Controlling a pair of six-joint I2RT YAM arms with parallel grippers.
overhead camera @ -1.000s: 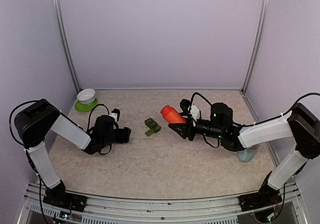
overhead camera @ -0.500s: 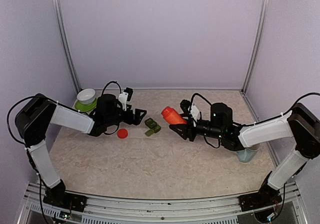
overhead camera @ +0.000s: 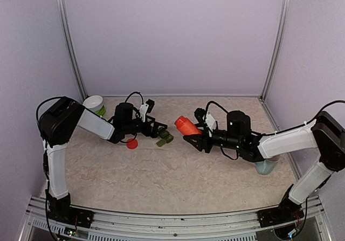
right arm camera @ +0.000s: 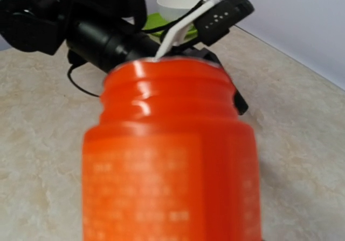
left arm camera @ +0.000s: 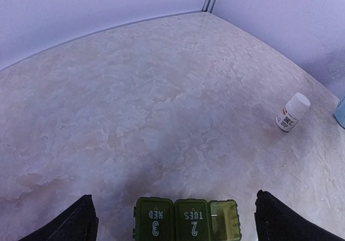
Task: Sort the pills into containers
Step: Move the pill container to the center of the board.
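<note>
Left gripper (overhead camera: 158, 130) spread wide; right gripper (overhead camera: 195, 135) clamps an orange bottle (overhead camera: 186, 125).
Containers (left arm camera: 186, 225) lie mid-table between the left fingers, one end lid open. Bottle uncapped; red cap (overhead camera: 132, 143) nearby.

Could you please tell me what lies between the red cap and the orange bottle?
The green containers sit between the red cap and the orange bottle, as the top view shows.

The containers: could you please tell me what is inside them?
In the containers, the end compartment looks open, no pill visible. The two marked TUES and WED are lidded, contents hidden.
</note>
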